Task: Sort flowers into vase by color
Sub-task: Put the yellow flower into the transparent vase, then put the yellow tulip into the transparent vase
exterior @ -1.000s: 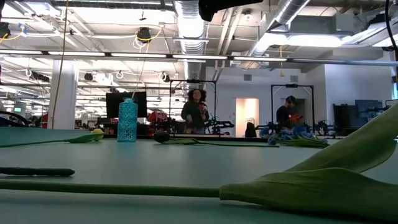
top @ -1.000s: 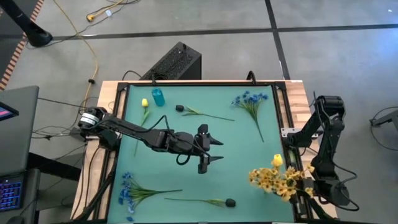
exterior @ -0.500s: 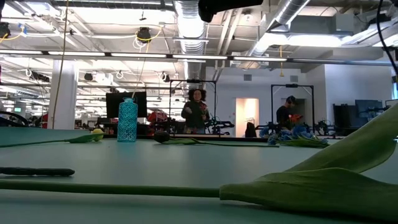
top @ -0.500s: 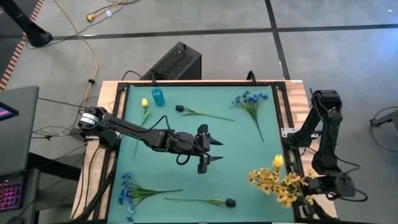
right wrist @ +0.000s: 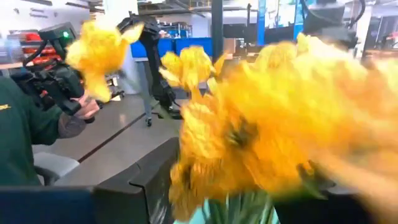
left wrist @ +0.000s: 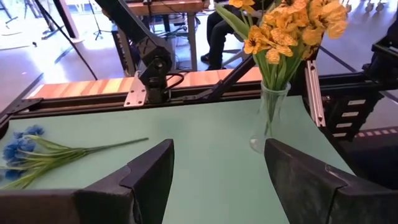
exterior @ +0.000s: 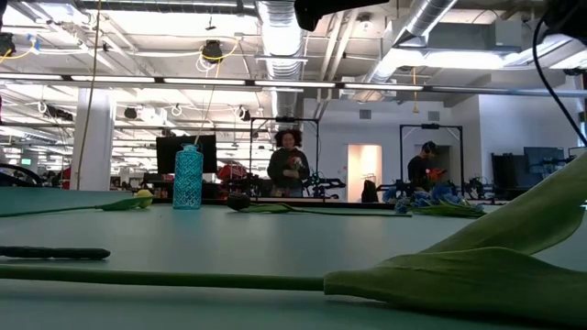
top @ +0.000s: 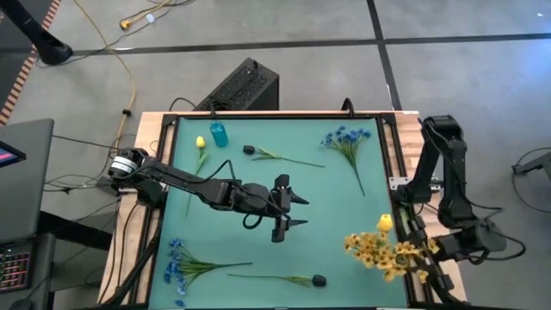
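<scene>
From above, I see my left arm reaching from the table's left edge toward the middle, elbow bent, with the left gripper [top: 291, 211] over bare mat and its jaws spread with nothing between them. My right arm stands folded off the right edge, its right gripper [top: 443, 248] over the table's edge, beside the yellow blossom clusters [top: 379, 250] that fill the clear vase [left wrist: 270, 121] at the right near corner. On the mat lie a blue blossom sprig [top: 349, 142] at far right, another blue sprig [top: 185, 263] at near left, a single yellow bud [top: 200, 144] beside the small teal vase [top: 219, 134], a dark bud [top: 249, 150] on its stem at the far side, and a second dark bud [top: 318, 280] near the front edge.

Low across the table, the teal vase stands upright; a green leaf [exterior: 477, 261] fills the foreground, and two people [exterior: 290, 168] stand in the room behind.

Through the left wrist camera, both fingers [left wrist: 146, 180] are set wide apart, facing the clear vase with its yellow bouquet.

Through the right wrist camera, yellow blossoms crowd right up against the fingers [right wrist: 149, 180], which stand apart; I cannot tell whether they touch any stem.
</scene>
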Motion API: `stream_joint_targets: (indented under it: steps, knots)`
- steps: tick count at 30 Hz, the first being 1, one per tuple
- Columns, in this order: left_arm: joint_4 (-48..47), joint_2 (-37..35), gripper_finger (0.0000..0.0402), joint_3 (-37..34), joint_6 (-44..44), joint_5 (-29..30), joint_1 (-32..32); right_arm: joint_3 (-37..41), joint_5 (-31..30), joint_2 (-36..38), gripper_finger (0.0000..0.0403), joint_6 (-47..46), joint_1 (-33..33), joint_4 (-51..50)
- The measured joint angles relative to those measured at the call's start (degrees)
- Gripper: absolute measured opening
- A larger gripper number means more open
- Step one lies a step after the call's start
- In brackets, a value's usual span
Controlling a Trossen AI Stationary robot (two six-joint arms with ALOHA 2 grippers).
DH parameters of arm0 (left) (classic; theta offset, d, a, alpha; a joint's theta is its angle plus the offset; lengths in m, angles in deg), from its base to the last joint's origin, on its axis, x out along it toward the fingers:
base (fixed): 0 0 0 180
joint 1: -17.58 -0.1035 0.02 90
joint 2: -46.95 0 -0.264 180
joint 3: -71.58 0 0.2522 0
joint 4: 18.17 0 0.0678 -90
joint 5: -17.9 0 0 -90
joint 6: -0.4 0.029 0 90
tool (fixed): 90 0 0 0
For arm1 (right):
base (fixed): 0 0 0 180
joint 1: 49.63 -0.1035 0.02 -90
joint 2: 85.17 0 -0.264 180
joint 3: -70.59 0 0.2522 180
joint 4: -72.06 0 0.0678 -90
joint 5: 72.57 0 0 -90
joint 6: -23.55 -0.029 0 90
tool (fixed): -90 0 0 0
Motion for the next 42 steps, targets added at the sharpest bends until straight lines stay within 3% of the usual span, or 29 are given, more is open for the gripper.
stream_joint_targets:
  steps: [9,13,19,27,42]
  knots:
    - [0.0,0.0,0.0240,0.0,0.1,0.0,0.0,0.0,0.2,3.8,0.0247,11.2,0.1,0.0]
    - [0.0,0.0,0.0240,0.0,0.2,-1.5,0.0,0.0,4.0,5.5,0.0247,14.8,0.1,0.3]
    - [-0.7,0.0,0.0240,0.0,0.7,-1.5,0.0,0.0,4.4,8.3,0.0247,15.0,0.3,2.2]
    - [-0.9,0.0,0.0240,0.0,1.1,-1.4,0.0,0.0,4.3,11.0,0.0266,15.2,2.8,5.9]
    - [-1.5,0.0,0.0240,0.0,1.3,-0.8,0.0,-6.9,4.3,15.0,0.0271,31.4,11.6,9.5]
